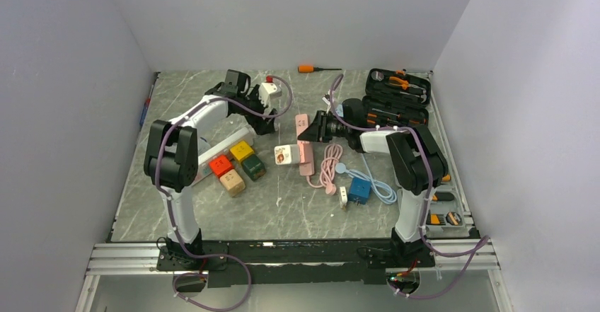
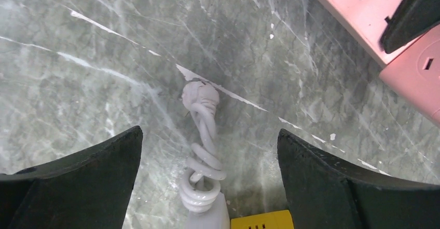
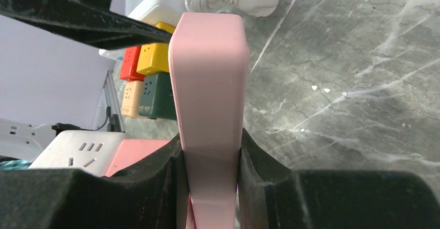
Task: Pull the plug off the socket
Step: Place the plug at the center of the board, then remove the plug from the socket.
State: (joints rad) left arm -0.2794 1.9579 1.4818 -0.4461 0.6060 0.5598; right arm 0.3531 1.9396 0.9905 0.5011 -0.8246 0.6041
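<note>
Plug removal, not yet done — white strip's own plug (image 2: pixel 202 187) lies loose at lower centre, clear of the pink socket strip (image 2: pixel 363 16) at upper right; left gripper (image 2: pixel 208 133) jaws wide apart either side of it, right gripper (image 3: pixel 210 140) clamped on the strip — gripping the cube plug and pulling it off the strip remains

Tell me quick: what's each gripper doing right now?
Left gripper: open, holding nothing.
Right gripper: closed on the pink power strip.

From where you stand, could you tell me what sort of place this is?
Most likely a robotics lab test cell: plain white walls box in a marble-patterned tabletop, with an open tool case and a pink power strip laid out.
</note>
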